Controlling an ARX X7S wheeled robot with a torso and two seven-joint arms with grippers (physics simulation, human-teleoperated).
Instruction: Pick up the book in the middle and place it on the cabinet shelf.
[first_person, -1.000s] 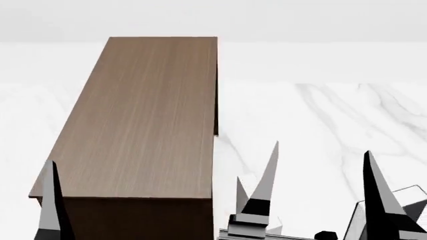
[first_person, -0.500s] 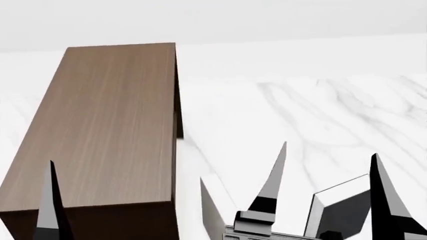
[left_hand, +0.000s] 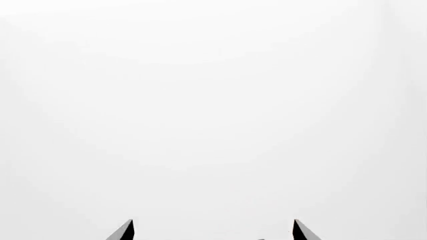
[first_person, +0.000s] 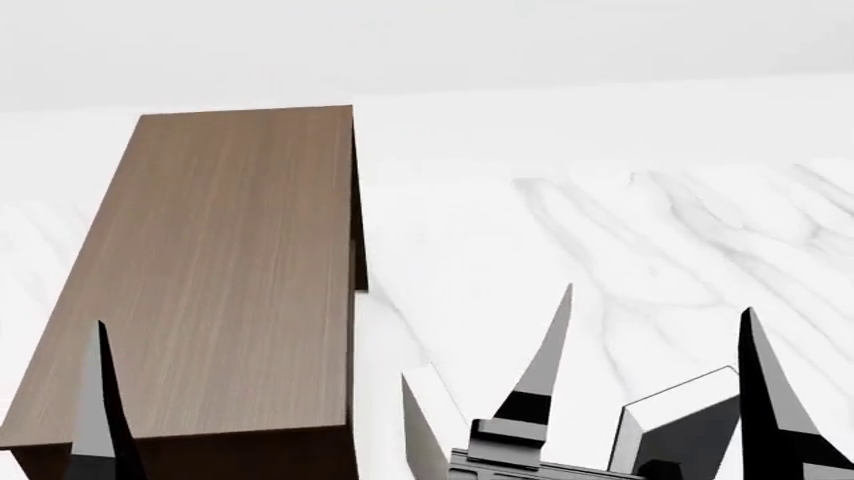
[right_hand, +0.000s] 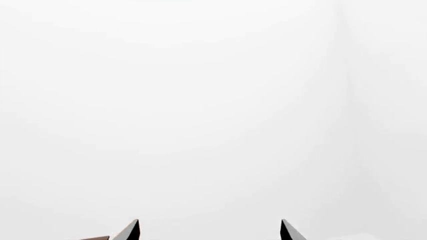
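While both grippers' jaws stand apart, the charcoal book (first_person: 683, 428) shows white page edges.

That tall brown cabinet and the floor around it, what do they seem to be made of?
The cabinet looks like matte wood or wood veneer: fine lengthwise grain lines run along its lighter brown top. The floor looks like polished white marble, with soft grey veins. Both are simulator renders, so these are only surface looks.

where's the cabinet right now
In the head view the cabinet shelf fills the left side on the marble floor, its near end level with the left gripper.
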